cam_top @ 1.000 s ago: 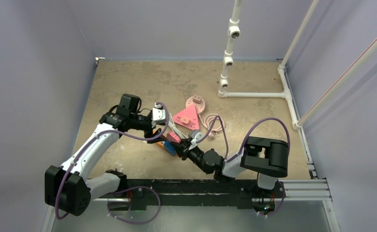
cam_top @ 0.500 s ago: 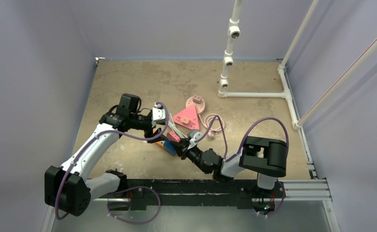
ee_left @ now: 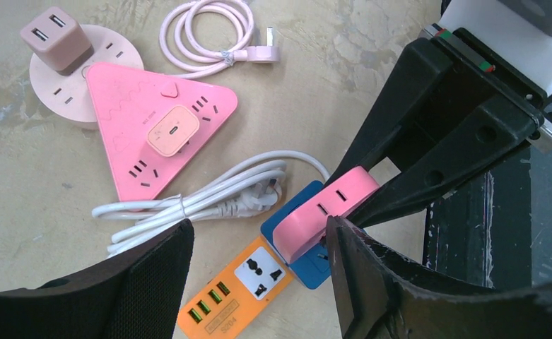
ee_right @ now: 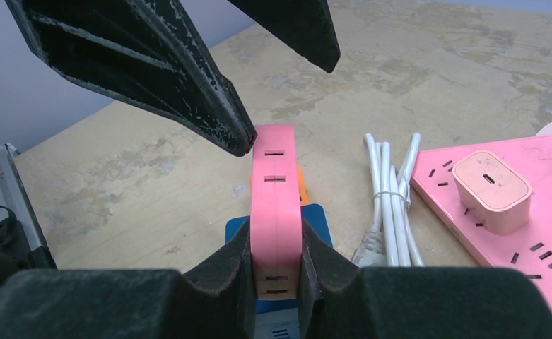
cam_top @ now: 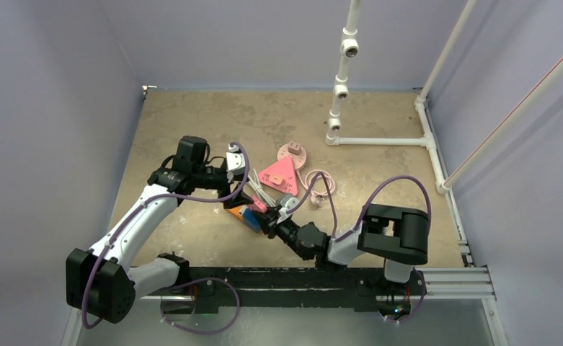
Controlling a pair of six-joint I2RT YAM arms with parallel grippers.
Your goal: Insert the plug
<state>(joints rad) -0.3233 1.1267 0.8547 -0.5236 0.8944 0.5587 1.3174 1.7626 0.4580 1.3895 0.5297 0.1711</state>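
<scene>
Right wrist view: right gripper pinches the flat pink plastic plug upright over the blue square socket block; left gripper hangs spread just above.

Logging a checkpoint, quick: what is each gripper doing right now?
Left gripper: open, gripping nothing.
Right gripper: shut on the pink rounded plastic adapter block.
</scene>
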